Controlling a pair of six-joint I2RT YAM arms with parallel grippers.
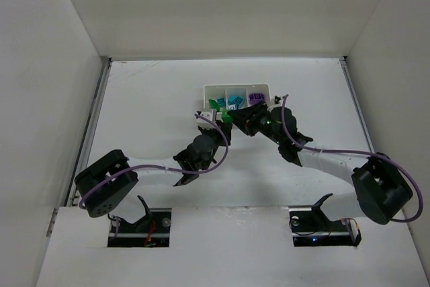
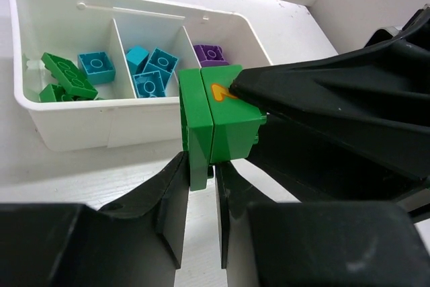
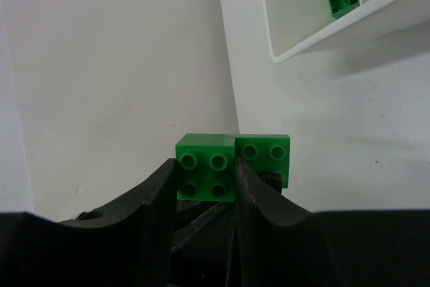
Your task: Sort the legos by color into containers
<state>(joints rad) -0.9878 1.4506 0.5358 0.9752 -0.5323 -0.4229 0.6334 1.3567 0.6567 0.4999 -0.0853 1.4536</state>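
Where the two arms met just in front of the tray, a green clump (image 2: 222, 122) of two bricks stuck face to face was held between both grippers. The left gripper (image 2: 200, 189) had its fingers pressed onto the lower edge of one brick, coming up from below in its own wrist view. The right gripper (image 3: 205, 178) pinched the other brick, a two-by-two with its studs turned towards that wrist camera, from the opposite side. An orange mark (image 2: 219, 91) showed on the top of the clump. Whether the clump hung clear of the table (image 1: 148, 99) I could not quite tell, though it looked so. Just behind it stood the white tray (image 2: 101, 126). Its left compartment held green bricks (image 2: 64, 75) and one teal brick (image 2: 96, 66), the middle one teal bricks (image 2: 153, 75), and the right one a purple brick (image 2: 210, 53).
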